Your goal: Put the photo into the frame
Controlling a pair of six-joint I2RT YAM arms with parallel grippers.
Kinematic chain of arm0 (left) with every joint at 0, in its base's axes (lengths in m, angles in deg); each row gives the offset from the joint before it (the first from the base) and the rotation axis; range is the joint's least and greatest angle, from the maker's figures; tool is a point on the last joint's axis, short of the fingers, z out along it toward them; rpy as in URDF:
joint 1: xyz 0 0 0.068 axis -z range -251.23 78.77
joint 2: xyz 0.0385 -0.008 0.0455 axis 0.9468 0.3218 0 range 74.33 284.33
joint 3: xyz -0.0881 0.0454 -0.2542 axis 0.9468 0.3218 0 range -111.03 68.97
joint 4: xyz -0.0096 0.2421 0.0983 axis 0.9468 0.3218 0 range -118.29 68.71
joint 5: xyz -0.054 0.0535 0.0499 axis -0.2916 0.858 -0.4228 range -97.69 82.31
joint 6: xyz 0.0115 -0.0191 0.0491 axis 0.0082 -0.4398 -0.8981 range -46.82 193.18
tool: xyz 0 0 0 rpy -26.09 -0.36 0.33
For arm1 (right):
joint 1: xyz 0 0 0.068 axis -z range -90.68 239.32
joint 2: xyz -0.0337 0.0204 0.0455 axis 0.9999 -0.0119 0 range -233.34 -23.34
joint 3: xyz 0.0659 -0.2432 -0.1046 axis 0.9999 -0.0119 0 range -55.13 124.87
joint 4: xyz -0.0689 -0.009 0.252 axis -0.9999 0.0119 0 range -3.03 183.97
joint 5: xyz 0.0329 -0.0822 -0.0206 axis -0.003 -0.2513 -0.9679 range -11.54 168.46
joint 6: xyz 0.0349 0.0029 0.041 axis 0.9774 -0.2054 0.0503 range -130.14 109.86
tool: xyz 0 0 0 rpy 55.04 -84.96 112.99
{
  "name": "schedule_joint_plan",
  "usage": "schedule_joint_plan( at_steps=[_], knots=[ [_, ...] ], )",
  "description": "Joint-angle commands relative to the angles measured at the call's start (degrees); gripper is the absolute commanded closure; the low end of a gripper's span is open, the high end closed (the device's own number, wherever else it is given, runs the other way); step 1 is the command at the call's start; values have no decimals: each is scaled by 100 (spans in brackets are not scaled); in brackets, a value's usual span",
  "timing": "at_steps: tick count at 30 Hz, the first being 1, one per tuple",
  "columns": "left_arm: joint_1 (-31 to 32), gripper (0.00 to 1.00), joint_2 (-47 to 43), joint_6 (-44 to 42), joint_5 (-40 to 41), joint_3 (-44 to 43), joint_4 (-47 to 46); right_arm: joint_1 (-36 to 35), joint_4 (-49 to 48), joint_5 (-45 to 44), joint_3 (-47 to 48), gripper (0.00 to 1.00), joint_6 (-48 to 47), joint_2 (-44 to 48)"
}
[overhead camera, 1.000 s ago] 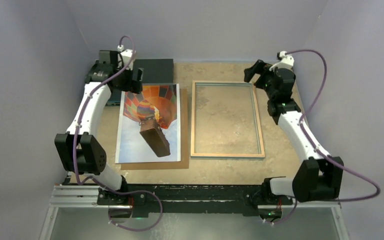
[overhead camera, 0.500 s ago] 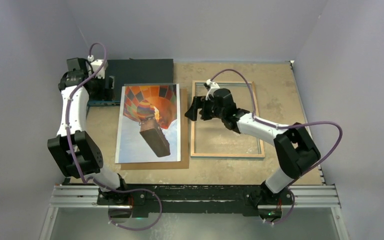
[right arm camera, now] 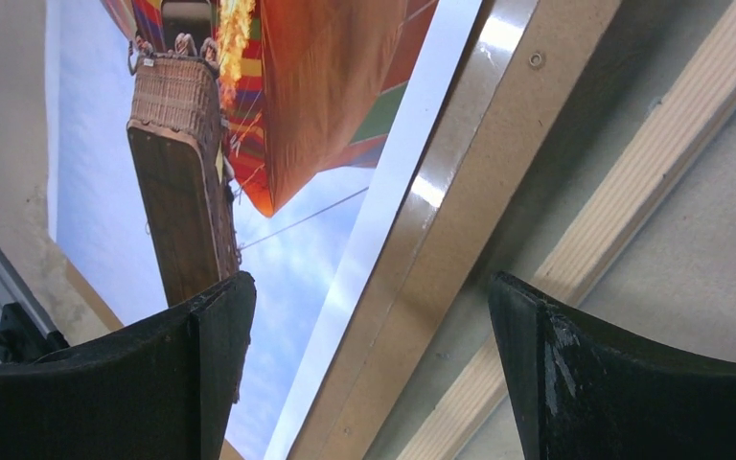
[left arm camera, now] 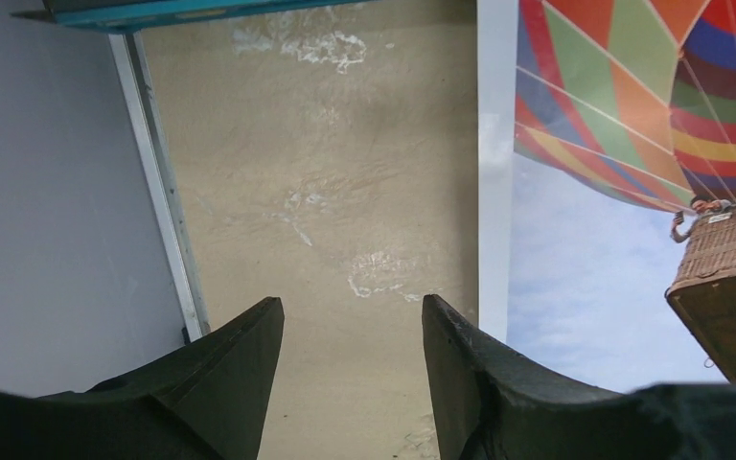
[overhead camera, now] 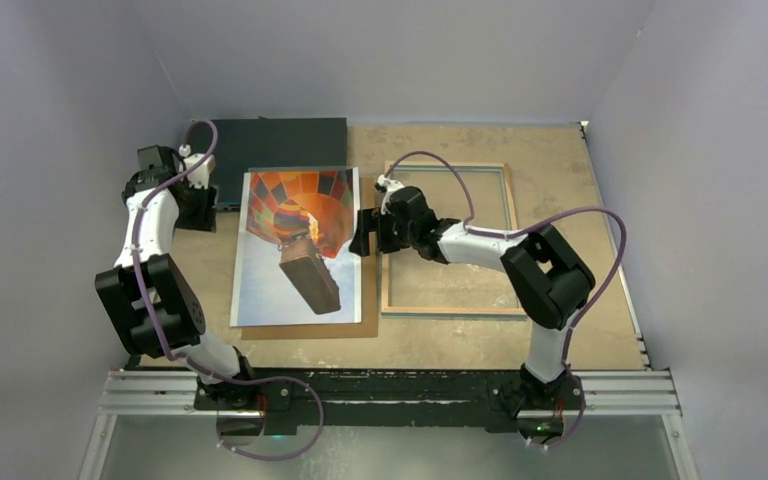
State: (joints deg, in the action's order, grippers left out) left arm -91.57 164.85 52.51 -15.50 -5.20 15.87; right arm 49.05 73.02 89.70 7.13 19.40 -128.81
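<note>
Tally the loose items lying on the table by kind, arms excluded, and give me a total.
Hot-air balloon photo: 1
Brown backing board: 1
Picture frame: 1
Dark flat box: 1
Total: 4

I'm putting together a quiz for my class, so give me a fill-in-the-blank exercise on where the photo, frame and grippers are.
1. The photo lies on a brown ___.
2. In the top view, the frame lies to the photo's ___.
3. The right gripper hovers at the photo's right edge, jaws ___.
4. The left gripper holds ___.
Missing words: board; right; open; nothing.
</note>
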Motion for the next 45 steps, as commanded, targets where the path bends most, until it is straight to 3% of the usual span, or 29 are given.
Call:
schedule_joint_plan(
  at_steps=[1, 25, 28, 35, 45],
  knots=[
    [-102, 47, -133, -150, 238, 154, -387, -84, 244, -303, 500, 7, -134, -99],
    [-384, 51, 150, -168, 466, 628, -1074, -631, 513, -124, 1191, 6, 228, -557],
    [-467, 52, 299, -262, 562, 779, -1261, -565, 745, -251, 1192, 3, 262, -307],
    [-491, 57, 689, -123, 382, 1025, -1586, -22, 632, 342, 1082, 4, 265, -67],
    [-485, 62, 773, 235, 223, 1002, -1639, 656, 1144, 867, 3271, 5, -73, -1299]
  ],
)
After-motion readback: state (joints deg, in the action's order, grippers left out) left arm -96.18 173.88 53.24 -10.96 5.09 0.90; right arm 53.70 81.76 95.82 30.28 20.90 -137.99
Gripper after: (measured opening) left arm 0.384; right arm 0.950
